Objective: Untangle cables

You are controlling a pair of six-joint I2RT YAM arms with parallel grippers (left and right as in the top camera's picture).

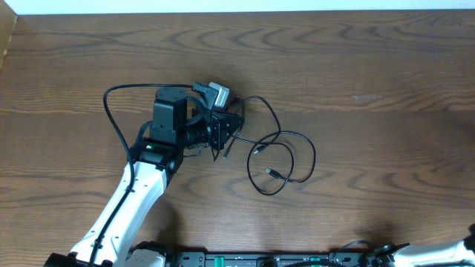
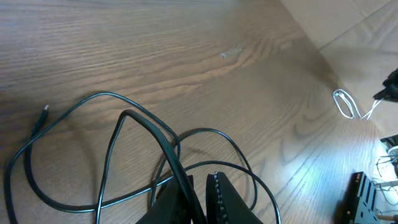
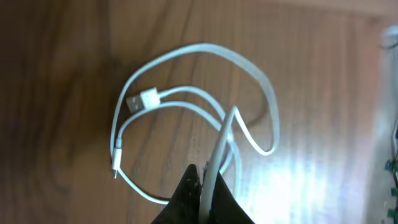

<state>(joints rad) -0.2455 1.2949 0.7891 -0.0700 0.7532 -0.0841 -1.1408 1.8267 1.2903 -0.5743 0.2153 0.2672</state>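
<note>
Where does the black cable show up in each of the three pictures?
Overhead: black cable loops at centre, right of the left gripper.
Left wrist: lower left, running into the gripper at the bottom.
Right wrist: not in it; only a white cable.
Shared landmark: the wooden table.

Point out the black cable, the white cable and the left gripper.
black cable point(image 2: 102, 94), left wrist view, top of its loop.
white cable point(image 3: 142, 100), right wrist view, its flat plug.
left gripper point(image 2: 200, 183), left wrist view, between its fingertips.
</note>
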